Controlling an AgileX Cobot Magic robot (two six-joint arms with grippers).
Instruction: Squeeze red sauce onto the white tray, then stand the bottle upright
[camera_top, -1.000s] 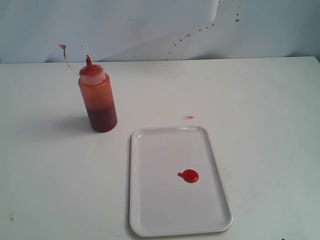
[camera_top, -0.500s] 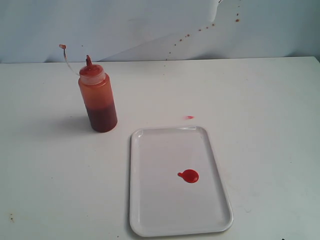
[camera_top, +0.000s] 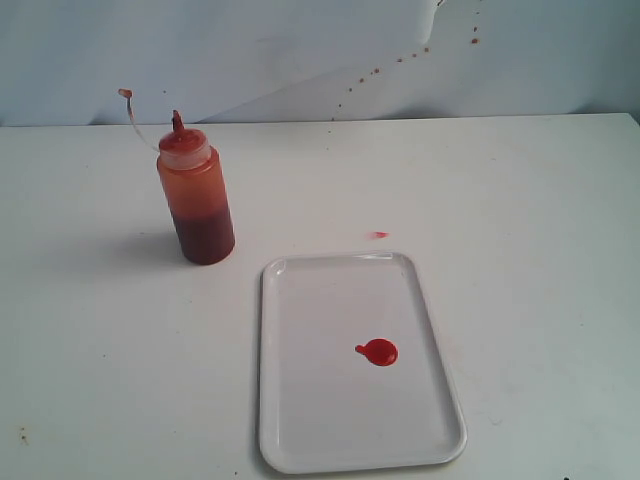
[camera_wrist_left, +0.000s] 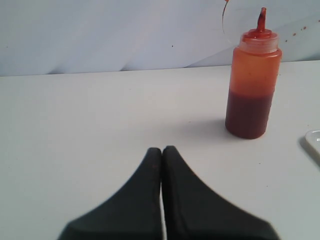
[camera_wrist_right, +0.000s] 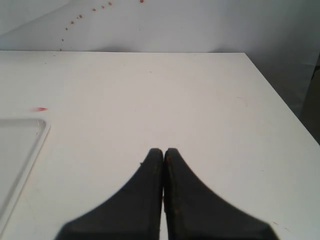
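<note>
The bottle (camera_top: 196, 198) stands upright on the table at the left, its thin tethered tip cap (camera_top: 125, 94) sticking up beside the red nozzle. The white tray (camera_top: 300, 400) lies in front of it to the right, with a round blob of red sauce (camera_top: 379, 352) on its middle right. Neither arm shows in the exterior view. In the left wrist view my left gripper (camera_wrist_left: 162, 150) is shut and empty, well short of the bottle (camera_wrist_left: 252, 80). My right gripper (camera_wrist_right: 163, 150) is also shut and empty, over bare table beside the tray's corner (camera_wrist_right: 30, 135).
A tiny red smear (camera_top: 379, 234) lies on the table just beyond the tray's far edge. Small brown specks (camera_top: 400, 60) dot the backdrop. The table's right edge (camera_wrist_right: 280, 100) runs near my right gripper.
</note>
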